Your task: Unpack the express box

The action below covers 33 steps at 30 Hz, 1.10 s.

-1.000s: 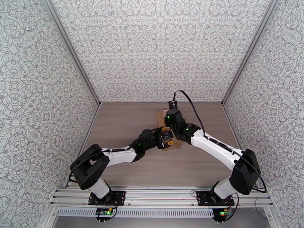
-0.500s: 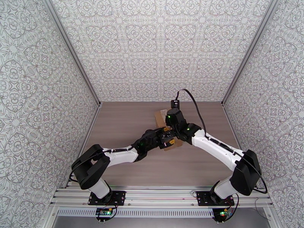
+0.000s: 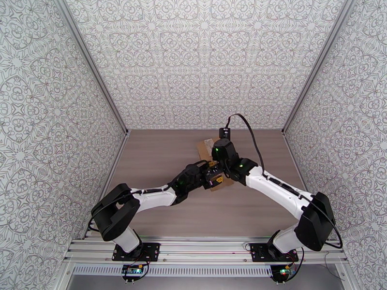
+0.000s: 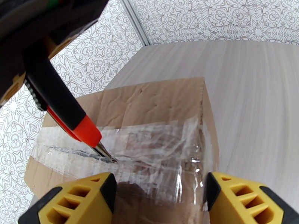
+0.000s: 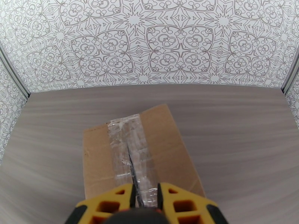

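Note:
The express box point(image 4: 149, 105), brown cardboard with clear crinkled tape point(image 5: 129, 146) along its top seam, lies on the table under both wrists point(image 3: 202, 149). My left gripper point(image 4: 160, 191) straddles the box's near end, a yellow finger pressed on each side, so it is shut on the box. A red-and-black utility knife point(image 4: 63, 105) slants down from the upper left, its blade tip on the tape. My right gripper point(image 5: 145, 189) is shut on the knife's dark handle point(image 5: 144, 213). A dark slit runs along the tape ahead of the blade.
The wood-grain table point(image 3: 159, 155) is walled by patterned panels on the left, back and right point(image 3: 203, 59). A black cable point(image 3: 244, 122) arcs above the right wrist. Both wrists meet over the box at mid-table.
Both wrists have drifted slightly to the right over the box. The left jaws have narrowed a little onto the box's end.

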{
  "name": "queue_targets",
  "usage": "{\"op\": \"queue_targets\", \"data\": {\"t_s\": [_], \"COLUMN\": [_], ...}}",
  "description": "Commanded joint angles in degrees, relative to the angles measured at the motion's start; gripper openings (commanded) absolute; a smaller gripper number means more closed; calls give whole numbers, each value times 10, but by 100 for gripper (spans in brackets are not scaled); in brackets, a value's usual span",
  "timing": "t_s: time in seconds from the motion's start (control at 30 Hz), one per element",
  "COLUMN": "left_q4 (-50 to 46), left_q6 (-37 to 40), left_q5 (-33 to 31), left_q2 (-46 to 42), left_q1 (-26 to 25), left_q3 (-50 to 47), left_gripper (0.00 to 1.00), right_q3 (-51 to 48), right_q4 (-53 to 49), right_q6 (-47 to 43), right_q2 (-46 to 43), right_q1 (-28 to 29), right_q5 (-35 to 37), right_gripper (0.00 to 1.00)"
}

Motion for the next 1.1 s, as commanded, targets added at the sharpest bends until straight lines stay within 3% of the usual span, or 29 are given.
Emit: {"op": "queue_targets", "data": {"t_s": [0.0,0.53,0.77,1.07], "left_q4": [-16,-69,-38,-45], "left_q6": [-25,-70,-52,-34], "left_q5": [-118,-151,-93,-48], "left_q2": [18,-2,-25,-45], "left_q1": [22,34,28,26], "left_q3": [27,42,11,-11], "left_gripper": [67,65,67,68], "right_q3": [-24,-41,-17,49], "right_q4": [-85,-95,-72,-125], "right_q6": [24,26,-9,-40], "right_q2": [-34,-58,-46,-5], "right_q1": [13,13,7,2], "right_q5": [-28,-30,-27,-34], "right_gripper": [0,0,0,0]}}
